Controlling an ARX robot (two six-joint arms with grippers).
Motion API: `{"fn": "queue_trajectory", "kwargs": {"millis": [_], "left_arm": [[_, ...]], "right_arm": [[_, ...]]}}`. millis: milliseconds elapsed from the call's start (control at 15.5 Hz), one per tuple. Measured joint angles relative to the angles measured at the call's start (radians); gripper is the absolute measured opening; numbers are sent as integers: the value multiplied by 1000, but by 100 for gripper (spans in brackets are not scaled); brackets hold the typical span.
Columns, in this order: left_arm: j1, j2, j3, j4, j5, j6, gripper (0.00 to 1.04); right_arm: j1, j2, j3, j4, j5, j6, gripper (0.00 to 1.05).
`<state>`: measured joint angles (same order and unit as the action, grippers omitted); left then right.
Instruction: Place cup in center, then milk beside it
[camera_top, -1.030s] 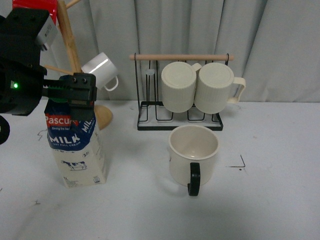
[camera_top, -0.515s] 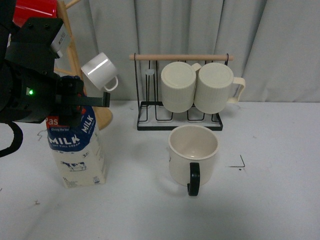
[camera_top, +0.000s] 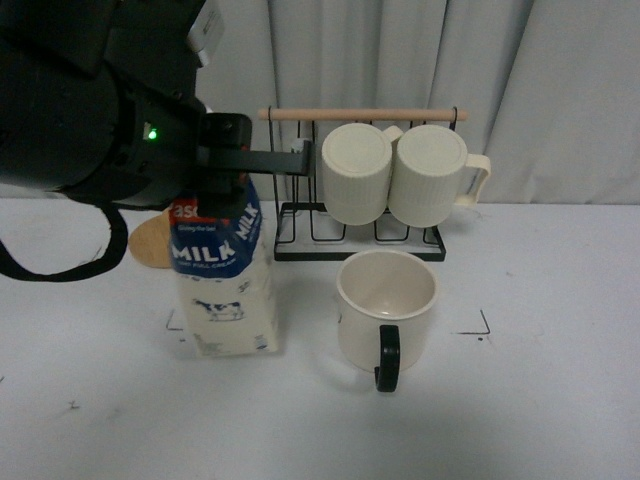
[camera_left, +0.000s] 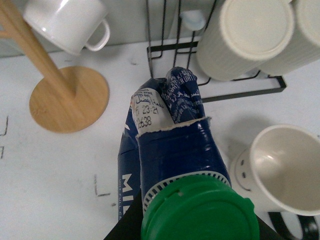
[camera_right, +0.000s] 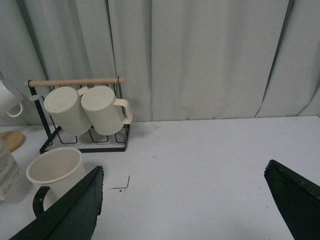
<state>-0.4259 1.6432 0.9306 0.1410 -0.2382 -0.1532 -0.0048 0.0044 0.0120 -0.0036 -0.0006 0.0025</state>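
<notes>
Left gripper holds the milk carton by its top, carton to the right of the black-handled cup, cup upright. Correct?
No. The front view shows the milk carton left of the cup, not right. The left gripper does hold its top, and the cup is upright.

Two ribbed cream mugs (camera_top: 357, 172) are tilted upside down on a black wire rack (camera_top: 300, 235) | small white mug (camera_left: 65, 22) is hanging on a wooden mug tree (camera_left: 69, 98) | grey curtain (camera_top: 560, 90) is hanging behind
</notes>
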Motion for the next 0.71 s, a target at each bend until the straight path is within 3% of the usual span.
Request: {"fn": "queue_trajectory", "kwargs": {"millis": [708], "left_arm": [[-84,61,9,56,-32,-2,22]], "right_arm": [[0,0,0,0,0,0,98]]}}
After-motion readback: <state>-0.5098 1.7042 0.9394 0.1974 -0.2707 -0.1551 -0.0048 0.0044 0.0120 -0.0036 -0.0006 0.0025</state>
